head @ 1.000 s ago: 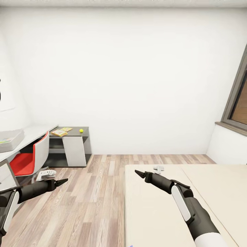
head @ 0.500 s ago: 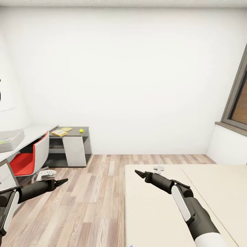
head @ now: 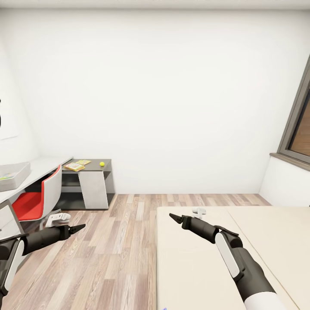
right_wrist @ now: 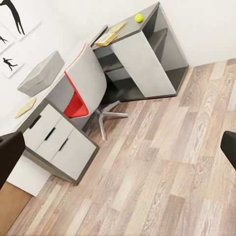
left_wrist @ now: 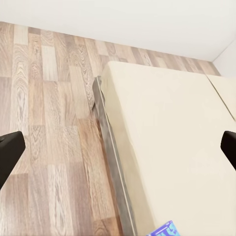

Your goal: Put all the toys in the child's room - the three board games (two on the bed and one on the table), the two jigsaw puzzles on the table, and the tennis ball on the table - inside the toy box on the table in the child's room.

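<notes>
1. Across the last second nothing changes: the head view is the same, and both arms stay put, so the robot seems paused between the bed [head: 193,267] and the table [head: 88,165].
2. The left end effector [head: 79,226] hangs over the floor; its fingertips sit wide apart at the edges of the left wrist view, empty.
3. The right end effector [head: 172,216] hangs over the bed's far left corner, likewise spread and empty.
4. The tennis ball [head: 102,164] and a flat yellow toy [head: 74,166] lie on the table's dark section; the toy box [head: 13,175] sits on the pale top.
5. A blue board game [left_wrist: 166,230] pokes into view on the bed.
6. No toy is in hand, so the next grasp probably needs an approach first.
</notes>
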`<state>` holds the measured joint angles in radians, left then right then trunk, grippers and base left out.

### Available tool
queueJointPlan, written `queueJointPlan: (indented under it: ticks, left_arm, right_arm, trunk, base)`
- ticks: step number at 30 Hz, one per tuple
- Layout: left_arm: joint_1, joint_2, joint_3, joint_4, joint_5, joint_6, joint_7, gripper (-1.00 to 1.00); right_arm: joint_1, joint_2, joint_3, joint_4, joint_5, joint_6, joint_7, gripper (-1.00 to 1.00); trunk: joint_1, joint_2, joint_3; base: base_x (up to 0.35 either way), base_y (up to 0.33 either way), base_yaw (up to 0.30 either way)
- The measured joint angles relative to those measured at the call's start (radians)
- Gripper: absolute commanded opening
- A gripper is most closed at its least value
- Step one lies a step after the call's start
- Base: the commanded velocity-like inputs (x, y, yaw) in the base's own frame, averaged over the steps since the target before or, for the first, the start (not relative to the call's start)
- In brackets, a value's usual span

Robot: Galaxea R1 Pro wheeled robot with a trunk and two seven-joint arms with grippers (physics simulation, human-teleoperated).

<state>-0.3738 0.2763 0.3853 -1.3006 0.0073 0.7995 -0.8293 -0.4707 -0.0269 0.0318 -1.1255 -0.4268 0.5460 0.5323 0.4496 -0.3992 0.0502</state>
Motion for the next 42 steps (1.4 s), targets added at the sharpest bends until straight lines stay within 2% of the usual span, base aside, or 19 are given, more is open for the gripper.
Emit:
queueJointPlan:
  ticks: [17,42]
  left_arm:
    - [0.0,0.0,0.001,0.0,0.0,0.002,0.0,1.0]
    - [0.0,0.0,0.002,0.0,0.001,0.002,-0.001,1.0]
  right_arm:
    - [0.0,0.0,0.0,0.0,0.0,0.0,0.0,1.0]
    - [-0.001,0.0,0.0,0.0,0.0,-0.001,0.0,1.0]
  trunk:
    - [0.0,0.0,0.0]
    - [0.0,0.0,0.0]
  base:
    - [0.0,0.048,0.0]
    - [0.0,0.265,0.0]
